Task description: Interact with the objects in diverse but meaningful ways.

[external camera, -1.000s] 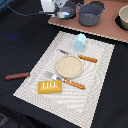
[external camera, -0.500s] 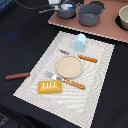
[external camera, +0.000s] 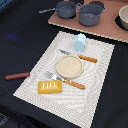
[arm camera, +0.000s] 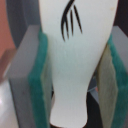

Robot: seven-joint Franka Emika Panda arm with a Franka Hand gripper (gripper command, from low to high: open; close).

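Observation:
In the wrist view a white, waisted piece with black brush strokes (arm camera: 75, 55) stands between the green pads (arm camera: 39, 85) of my gripper (arm camera: 75, 80), which is shut on it; both pads touch its sides. Neither gripper nor arm shows in the exterior view. There, a yellow-orange bread loaf (external camera: 50, 87) lies at the near edge of the striped placemat (external camera: 35, 80). A pale blue carton block (external camera: 79, 43) stands upright at the mat's far side. Off the mat, on the dark table toward the exterior view's left, lies a reddish-brown sausage stick (external camera: 17, 76).
A round tan plate (external camera: 69, 65) sits mid-mat, with a wooden-handled fork (external camera: 67, 81) in front of it and a wooden-handled knife (external camera: 82, 57) behind. Two grey pots (external camera: 66, 8) (external camera: 91, 13) and a bowl (external camera: 123, 17) stand on a reddish board (external camera: 107, 31) at the back.

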